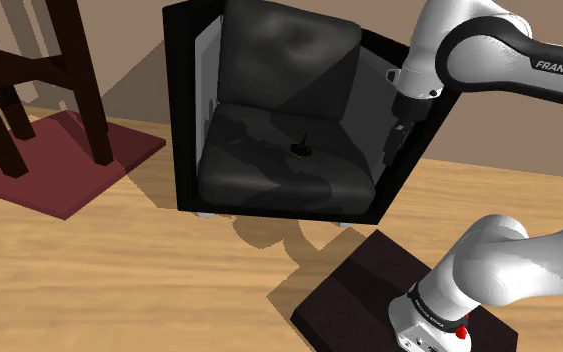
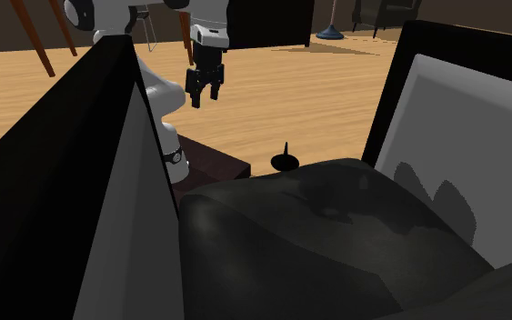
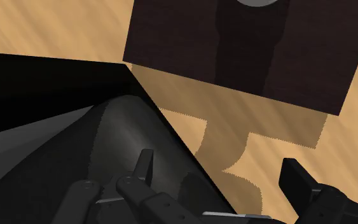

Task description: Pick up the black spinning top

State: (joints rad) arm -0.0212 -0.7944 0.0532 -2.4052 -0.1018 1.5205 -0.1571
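Observation:
A small black spinning top (image 1: 302, 149) stands upright on the seat cushion of a dark armchair (image 1: 269, 60), stem pointing up. The second exterior view shows the spinning top (image 2: 284, 162) near the seat's front edge. My black gripper (image 1: 391, 150) hangs above the armrest on the shoulder view's right, well to the side of the top and higher than it. Its fingers stand apart with nothing between them, as the gripper (image 2: 205, 95) shows in the second exterior view. In the wrist view the gripper (image 3: 220, 177) looks down past the armrest (image 3: 123, 137) onto the floor.
The armchair's black side panels (image 2: 72, 200) rise on both sides of the seat. My dark stand (image 1: 359, 290) sits on the wooden floor just in front of the chair. A dark wooden stool (image 1: 29, 80) on a red mat (image 1: 64, 165) stands at the shoulder view's left.

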